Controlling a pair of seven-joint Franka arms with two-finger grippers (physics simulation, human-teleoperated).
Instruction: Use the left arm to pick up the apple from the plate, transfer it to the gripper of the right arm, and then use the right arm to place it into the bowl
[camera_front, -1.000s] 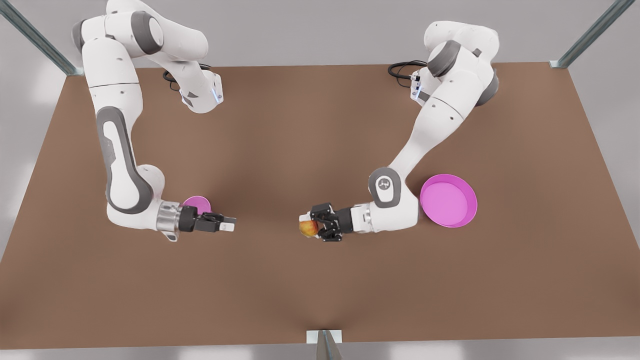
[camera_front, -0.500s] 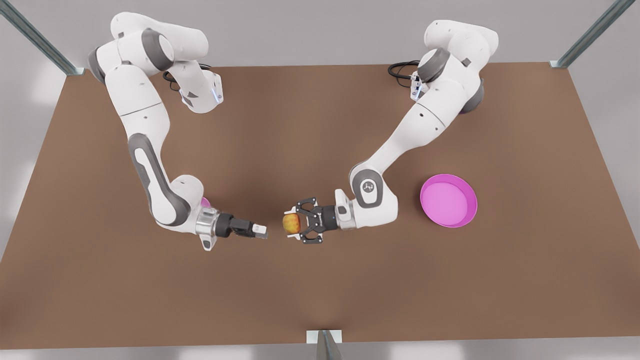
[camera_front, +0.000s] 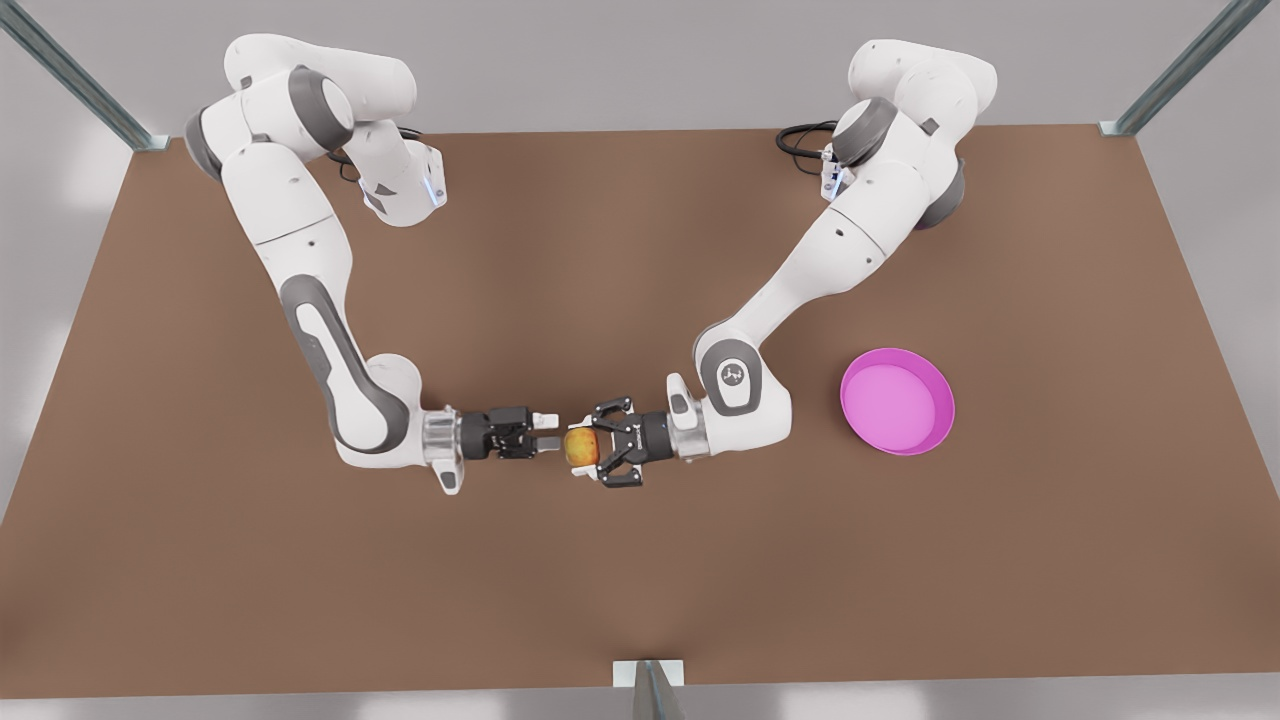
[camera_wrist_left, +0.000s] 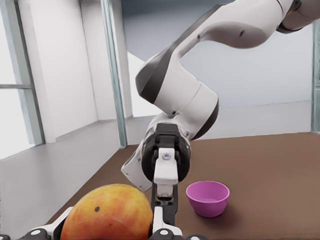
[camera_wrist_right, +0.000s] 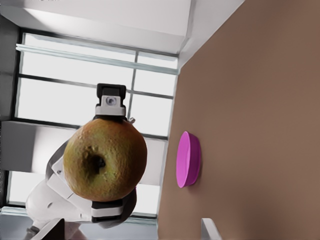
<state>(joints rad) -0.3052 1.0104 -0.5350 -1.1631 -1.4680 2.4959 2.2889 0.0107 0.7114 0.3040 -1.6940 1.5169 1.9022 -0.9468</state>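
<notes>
My left gripper, chunky with linkage fingers, reaches in from the front view's right and is shut on the red-orange apple, held above the table. The apple sits close up between its fingers. My right gripper, slim with a silver collar, comes from the front view's left. It is open, its tips just short of the apple, one fingertip to each side of the apple. The pink plate lies beside the left arm. The small pink bowl stands behind the right gripper.
The brown table has a metal bracket at its near edge and frame posts at its far corners. Both arm bases stand along the far edge. In the right wrist view the plate shows edge-on.
The right arm has swung toward the front view's right and now faces the apple closely, covering the bowl in the front view. The left arm carried the apple toward it, then held still.
</notes>
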